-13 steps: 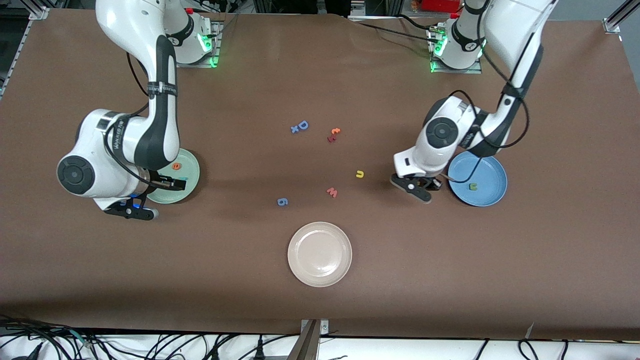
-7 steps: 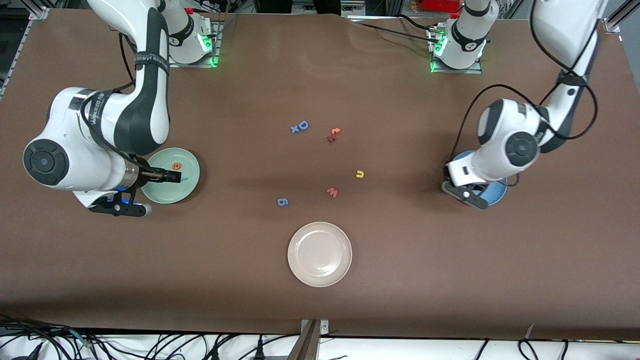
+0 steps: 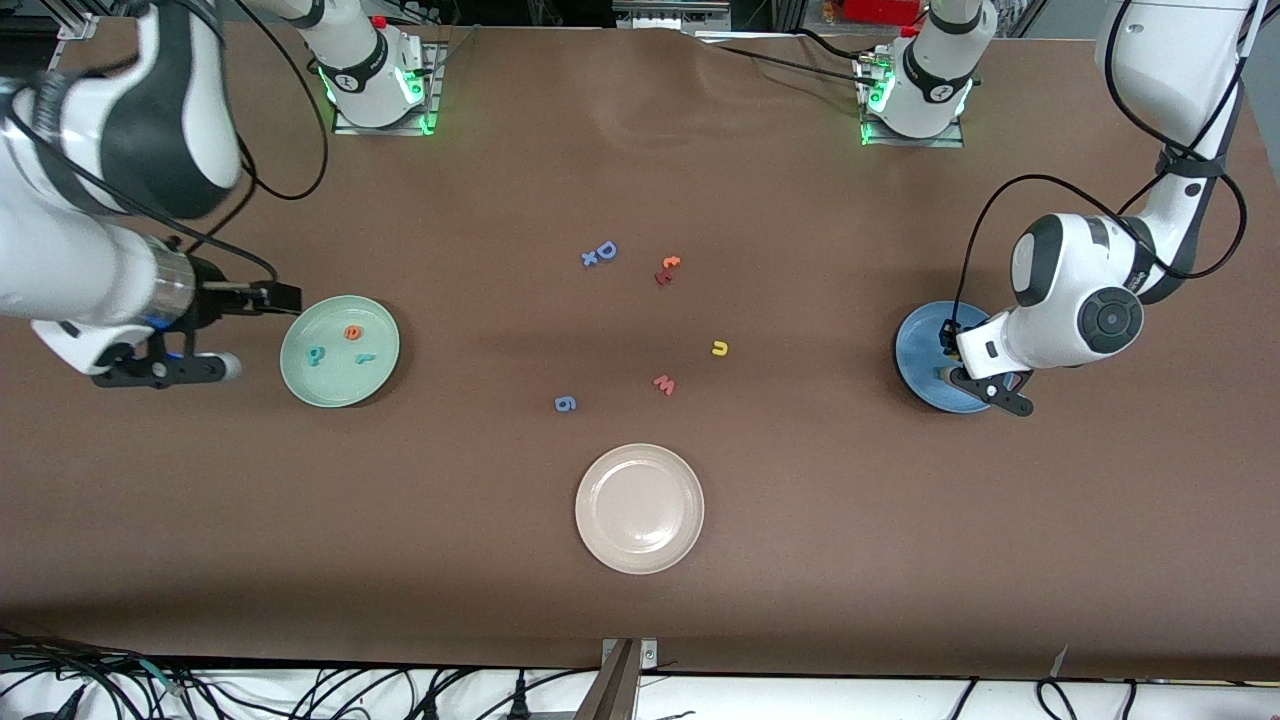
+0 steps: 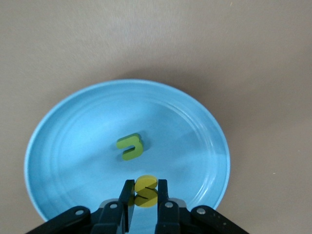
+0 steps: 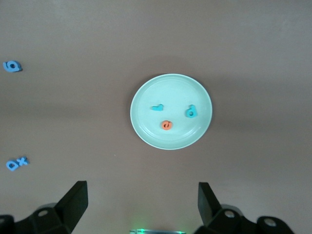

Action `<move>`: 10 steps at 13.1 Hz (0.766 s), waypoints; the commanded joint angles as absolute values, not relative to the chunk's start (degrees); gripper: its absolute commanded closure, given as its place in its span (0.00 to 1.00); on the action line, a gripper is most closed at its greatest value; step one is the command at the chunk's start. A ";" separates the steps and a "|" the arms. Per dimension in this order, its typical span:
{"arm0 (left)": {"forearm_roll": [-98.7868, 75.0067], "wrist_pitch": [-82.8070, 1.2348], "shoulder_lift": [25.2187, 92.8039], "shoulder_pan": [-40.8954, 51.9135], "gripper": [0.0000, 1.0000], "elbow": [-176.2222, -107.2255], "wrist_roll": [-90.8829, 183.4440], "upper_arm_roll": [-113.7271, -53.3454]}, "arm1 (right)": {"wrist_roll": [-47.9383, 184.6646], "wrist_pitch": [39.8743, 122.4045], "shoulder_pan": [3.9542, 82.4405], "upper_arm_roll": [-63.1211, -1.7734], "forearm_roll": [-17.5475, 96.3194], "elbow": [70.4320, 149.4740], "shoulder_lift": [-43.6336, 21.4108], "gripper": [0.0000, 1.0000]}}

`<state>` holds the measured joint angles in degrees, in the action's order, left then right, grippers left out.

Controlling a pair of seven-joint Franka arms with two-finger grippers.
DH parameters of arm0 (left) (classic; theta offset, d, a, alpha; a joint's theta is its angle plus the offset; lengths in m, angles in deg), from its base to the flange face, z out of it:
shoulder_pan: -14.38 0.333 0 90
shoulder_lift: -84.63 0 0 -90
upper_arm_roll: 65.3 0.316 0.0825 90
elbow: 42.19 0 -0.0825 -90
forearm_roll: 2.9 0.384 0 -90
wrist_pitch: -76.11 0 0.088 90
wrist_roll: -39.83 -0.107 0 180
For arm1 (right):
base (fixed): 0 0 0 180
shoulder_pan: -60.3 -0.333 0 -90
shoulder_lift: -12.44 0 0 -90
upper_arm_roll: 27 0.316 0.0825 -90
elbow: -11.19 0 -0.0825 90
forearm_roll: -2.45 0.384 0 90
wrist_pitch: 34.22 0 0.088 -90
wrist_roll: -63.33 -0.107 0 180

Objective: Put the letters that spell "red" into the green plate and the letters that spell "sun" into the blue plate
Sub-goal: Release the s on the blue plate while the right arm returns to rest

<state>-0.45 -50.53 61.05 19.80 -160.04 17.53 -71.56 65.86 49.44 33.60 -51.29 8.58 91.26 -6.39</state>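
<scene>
My left gripper hangs over the blue plate, shut on the yellow s. The green n lies in that plate. From the front, the left wrist covers part of the blue plate. The yellow u lies on the table toward the middle. In the green plate lie the orange e, the teal d and the teal r. My right gripper is open and empty, up beside the green plate at the right arm's end.
Loose on the table's middle are a blue D with x, a red and orange letter pair, a red-pink w and a blue 6. A beige-white plate sits nearer the front camera.
My left gripper moved from beside the blue plate to over it, carrying the s. My right gripper pulled back off the green plate toward its end of the table, uncovering the teal letters.
</scene>
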 commanded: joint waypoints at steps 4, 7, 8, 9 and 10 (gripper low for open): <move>-2.37 -50.71 58.53 19.83 0.69 -159.70 16.36 -71.45 | 65.35 49.10 50.62 -33.77 3.68 101.69 6.53 0.00; -2.55 -50.01 59.49 19.40 0.67 -159.26 17.15 -71.54 | 64.30 51.47 54.31 -32.28 3.68 109.72 12.61 0.00; -2.55 -49.92 60.63 18.70 0.63 -159.08 18.02 -71.97 | 64.30 51.56 56.06 -31.05 3.68 109.46 12.53 0.00; -2.63 -49.83 62.12 17.12 0.45 -158.99 18.21 -72.50 | 64.91 52.61 57.56 -30.43 3.16 108.93 12.27 0.00; -2.90 -49.92 63.18 15.37 0.01 -158.91 18.30 -72.94 | 65.00 54.10 59.31 -30.16 2.81 107.36 11.92 0.00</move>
